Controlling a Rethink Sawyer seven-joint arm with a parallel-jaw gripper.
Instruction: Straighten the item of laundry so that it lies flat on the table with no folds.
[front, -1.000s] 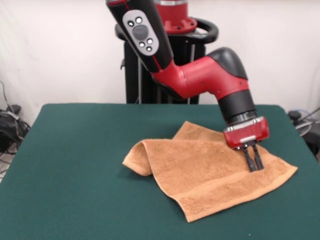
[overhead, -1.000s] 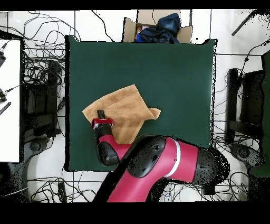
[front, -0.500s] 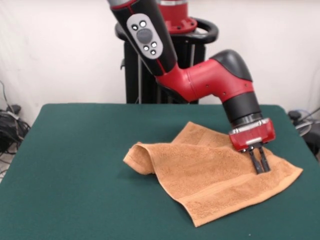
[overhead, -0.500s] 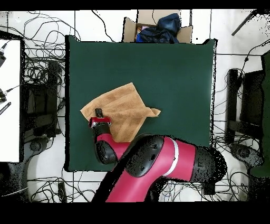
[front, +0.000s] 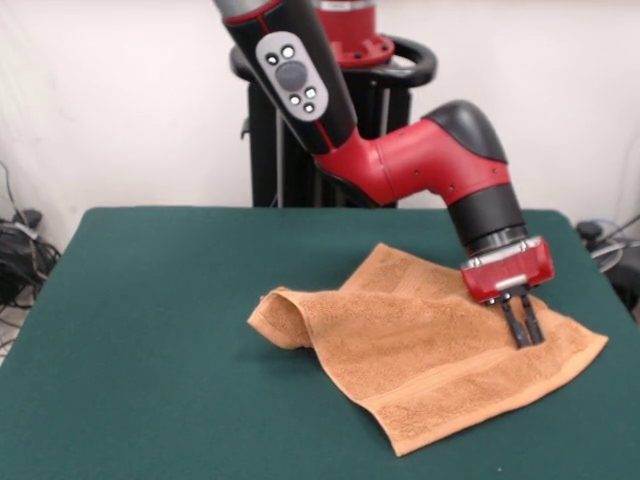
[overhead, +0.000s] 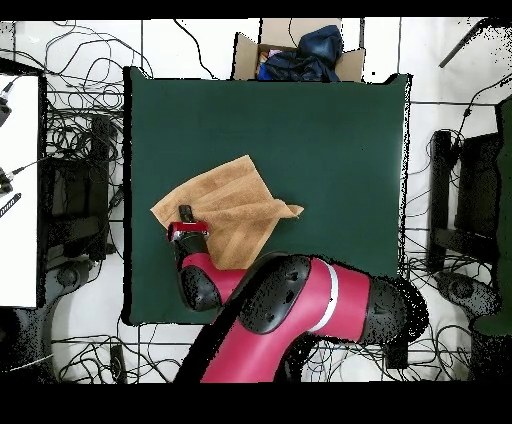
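The item of laundry (front: 420, 350), an orange-tan towel, lies on the right half of the green table (front: 150, 300). Its left end is curled over in a raised fold (front: 280, 315), and another layer pokes out behind it. A woven band runs along its near edge. My gripper (front: 527, 340) points down at the towel's right corner, its two dark fingers close together and pinching the cloth. In the overhead view the towel (overhead: 235, 205) lies left of the table's (overhead: 330, 150) centre, with the gripper (overhead: 185, 213) on its left corner and the fold as a point at its right end.
The towel's right corner lies close to the table's right edge (front: 600, 300) in the front view. A cardboard box (overhead: 300, 55) holding dark blue cloth stands beyond the table's top edge in the overhead view. Cables (overhead: 80, 130) cover the floor around the table.
The gripper has moved to the right in the front view, dragging the towel's corner with it. The towel is stretched out further and its raised left fold is lower.
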